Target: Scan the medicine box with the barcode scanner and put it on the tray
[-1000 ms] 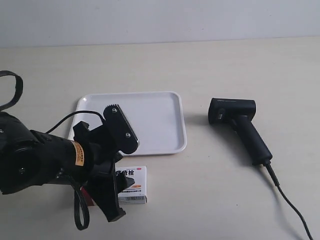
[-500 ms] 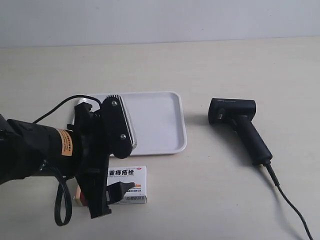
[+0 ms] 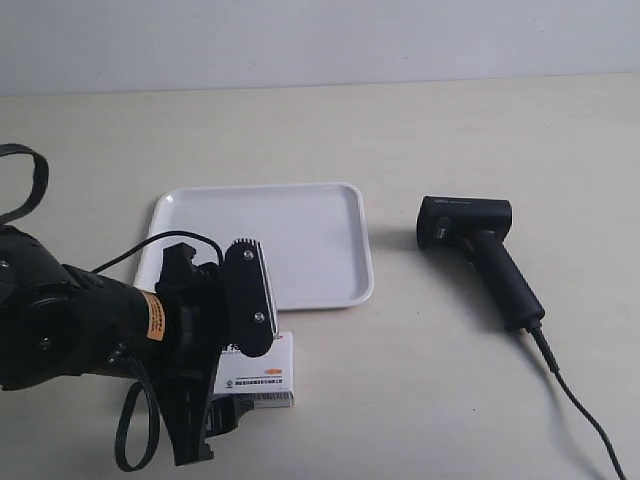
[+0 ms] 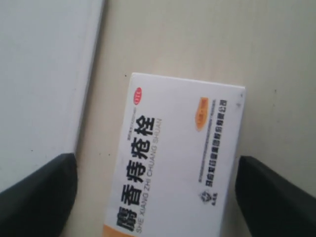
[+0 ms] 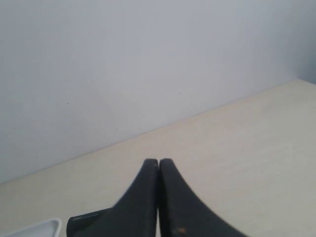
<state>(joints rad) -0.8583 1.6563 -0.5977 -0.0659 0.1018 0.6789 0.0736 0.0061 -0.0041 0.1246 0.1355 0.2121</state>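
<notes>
A: Looks like the pick-up step. Left gripper (image 4: 157,197) spread wide, one finger on each side of the medicine box (image 4: 173,163), not touching it yet

B: And where lies the box?

A: Flat on the table (image 3: 450,400), near the front edge, just beside the front rim of the tray (image 3: 340,240). Still on the surface, printed face up

B: How to do it well, then?

A: Better to come down straight, keep the box centred between the fingers (image 4: 37,197), and close on the long sides without pushing it against the tray rim. Probably wise to leave the barcode face free for scanning

B: And the other side?

A: Right gripper (image 5: 159,197) pressed shut, holding nothing, up away from the work. Barcode scanner (image 3: 480,255) lying alone toward the right edge of the table, cable (image 3: 580,410) trailing to the front right corner, untouched
</notes>
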